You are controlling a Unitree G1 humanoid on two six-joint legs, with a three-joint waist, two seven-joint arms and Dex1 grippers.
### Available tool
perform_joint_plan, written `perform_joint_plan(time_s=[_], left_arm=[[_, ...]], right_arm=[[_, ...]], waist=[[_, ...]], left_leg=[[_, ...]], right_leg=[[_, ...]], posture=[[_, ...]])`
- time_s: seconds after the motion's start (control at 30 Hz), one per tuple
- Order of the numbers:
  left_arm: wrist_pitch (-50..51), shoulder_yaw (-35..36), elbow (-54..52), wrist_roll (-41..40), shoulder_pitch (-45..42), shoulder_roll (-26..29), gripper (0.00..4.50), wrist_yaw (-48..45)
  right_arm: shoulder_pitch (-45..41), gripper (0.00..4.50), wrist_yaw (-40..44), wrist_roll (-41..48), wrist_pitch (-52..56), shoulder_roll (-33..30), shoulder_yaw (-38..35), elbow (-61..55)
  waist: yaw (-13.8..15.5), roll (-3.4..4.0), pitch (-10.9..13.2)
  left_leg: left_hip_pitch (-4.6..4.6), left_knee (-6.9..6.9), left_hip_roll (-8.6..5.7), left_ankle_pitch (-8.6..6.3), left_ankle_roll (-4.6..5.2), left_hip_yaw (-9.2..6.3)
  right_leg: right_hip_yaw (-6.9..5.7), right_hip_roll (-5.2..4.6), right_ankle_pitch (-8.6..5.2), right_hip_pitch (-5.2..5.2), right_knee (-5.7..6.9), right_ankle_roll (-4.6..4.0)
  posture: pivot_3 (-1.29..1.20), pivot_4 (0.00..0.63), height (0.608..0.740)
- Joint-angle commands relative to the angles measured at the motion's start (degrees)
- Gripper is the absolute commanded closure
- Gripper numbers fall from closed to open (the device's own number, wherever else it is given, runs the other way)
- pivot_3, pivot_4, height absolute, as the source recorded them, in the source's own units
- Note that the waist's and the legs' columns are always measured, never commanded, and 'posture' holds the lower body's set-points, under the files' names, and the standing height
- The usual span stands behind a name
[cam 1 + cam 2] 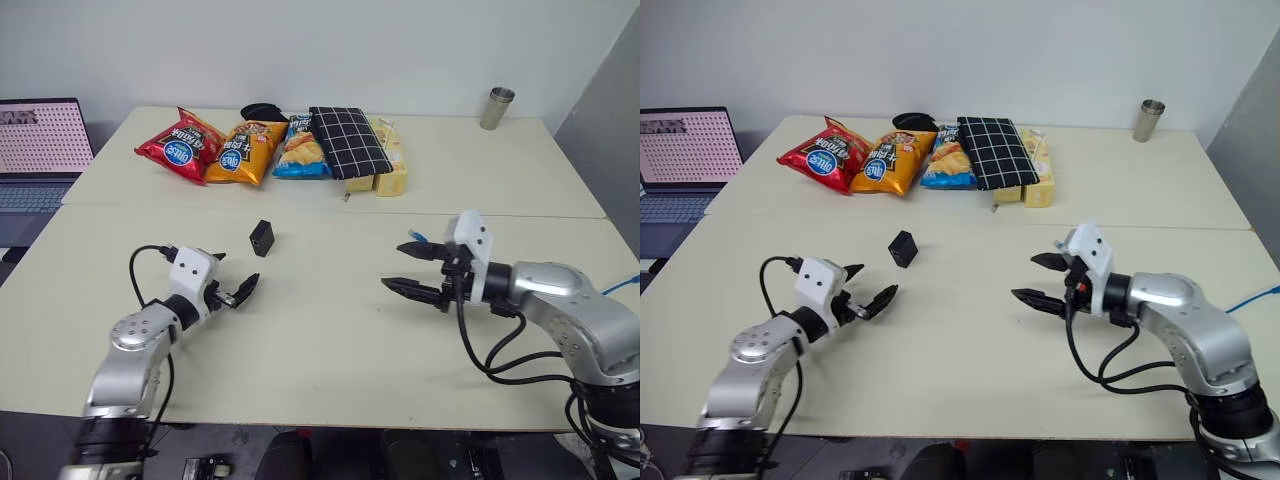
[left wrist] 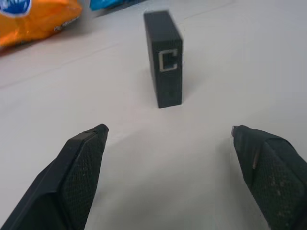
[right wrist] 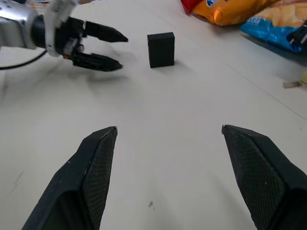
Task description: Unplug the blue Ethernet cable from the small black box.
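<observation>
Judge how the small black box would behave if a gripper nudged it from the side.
The small black box stands upright on a narrow end, so it would probably tip rather than slide. It looks like rigid plastic, likely light. Its empty port suggests no cable anchors it.

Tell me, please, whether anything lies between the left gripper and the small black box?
Nothing visible does: bare table lies between the open left gripper and the small black box, which stands upright, its port empty.

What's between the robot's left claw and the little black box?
Nothing: just bare table between the left gripper and the small black box, seen in the left wrist view.
</observation>
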Motion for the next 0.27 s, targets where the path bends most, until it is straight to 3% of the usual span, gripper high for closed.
perform_joint_plan(time_s=[0.03,0.27], left_arm=[[4.41,5.25,-7.09,-4.56,0.35,5.36,0.11,-4.11],[8.47,6.66,-9.56,-7.20,0.47,10.57,0.11,-8.89]], right_arm=[[1.77,0.80,2.65,1.71,-2.09,-3.69,-6.42,-0.81],[2.96,0.80,4.40,0.60,-4.84,-6.49,-8.48,3.43]], waist=[[-0.08,0.01,0.00],[-0.18,0.03,0.01]], left_leg=[[0.02,-0.01,0.01,-0.05,0.09,-0.01],[0.09,-0.06,0.01,-0.06,0.11,-0.01]], right_leg=[[-0.02,0.00,0.00,0.01,0.00,0.00],[-0.02,0.03,0.00,0.07,-0.02,0.00]], posture=[[0.00,0.150,0.740],[0.00,0.150,0.740]])
